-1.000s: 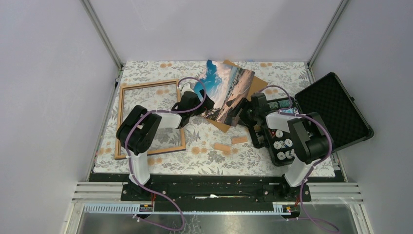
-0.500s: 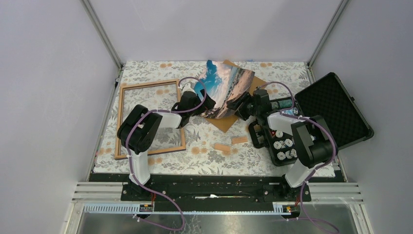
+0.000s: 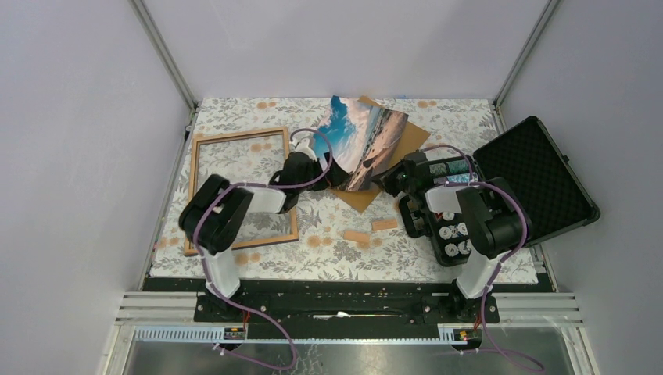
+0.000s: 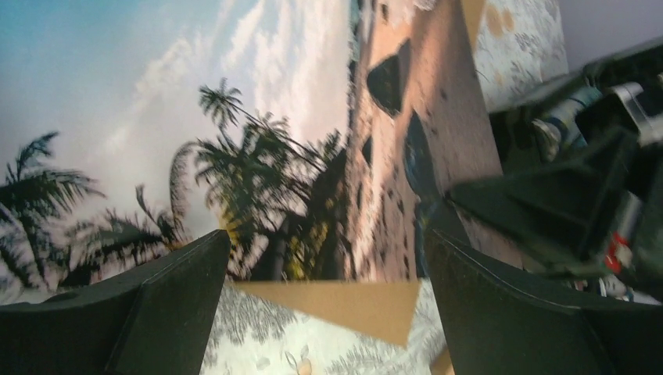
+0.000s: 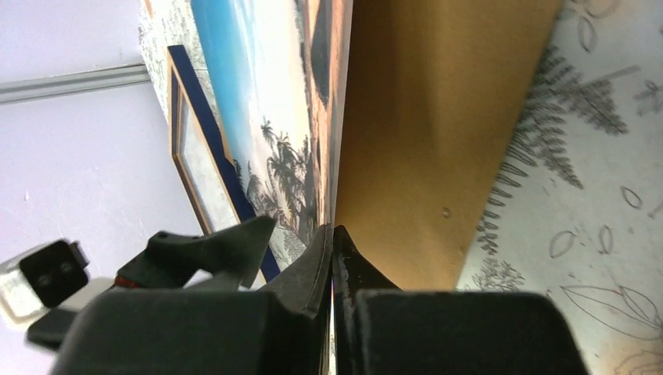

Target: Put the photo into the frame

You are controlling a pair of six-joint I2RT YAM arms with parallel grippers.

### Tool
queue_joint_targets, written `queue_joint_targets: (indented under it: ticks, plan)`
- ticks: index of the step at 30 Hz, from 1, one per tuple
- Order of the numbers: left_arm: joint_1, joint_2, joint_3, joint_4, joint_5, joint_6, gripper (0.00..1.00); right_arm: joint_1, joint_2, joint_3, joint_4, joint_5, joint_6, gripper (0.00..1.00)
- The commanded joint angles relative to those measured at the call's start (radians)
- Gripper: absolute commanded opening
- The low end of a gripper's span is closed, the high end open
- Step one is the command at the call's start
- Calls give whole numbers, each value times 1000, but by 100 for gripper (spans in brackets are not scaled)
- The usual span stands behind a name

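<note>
Glossy rectangular beach photo (image 3: 361, 141), tilted up over flat brown board (image 3: 412, 139).
Edge pinched tight in right gripper (image 5: 332, 238); left gripper (image 4: 328, 254) spread wide, gripping nothing; thin wood-rimmed frame (image 3: 238, 135) left of photo.

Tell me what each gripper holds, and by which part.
The right gripper pinches the glossy rectangular beach photo by its near edge, at the sandy corner. The left gripper is open, holding nothing.

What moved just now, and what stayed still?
The left pincer slid back a little toward its own arm and is open, off the photo. The right pincer, shut on the photo's near edge, seems to have tipped it up steeper. The frame and the brown board stayed put.
</note>
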Motion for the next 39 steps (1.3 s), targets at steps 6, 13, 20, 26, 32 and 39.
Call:
queue_joint_targets:
  ticks: [6, 13, 20, 26, 32, 39]
  plan:
    - [-5, -396, 31, -237, 255, 332, 99, 9, -72, 172, -89, -76, -131, 0]
    - [-164, -547, -42, -352, -103, 400, 99, -2, -123, 194, -74, -227, -146, 0]
    - [-383, -563, -147, -220, -476, 706, 99, -2, -209, 305, -365, -242, -402, 0]
    - [-413, -507, -142, -194, -626, 760, 99, -1, -299, 184, -198, -292, -325, 0]
    - [-421, -399, -60, -172, -647, 804, 89, -1, -300, 176, -182, -307, -313, 0]
    - [-467, -282, 4, -124, -746, 883, 81, -1, -275, 169, -164, -320, -297, 0]
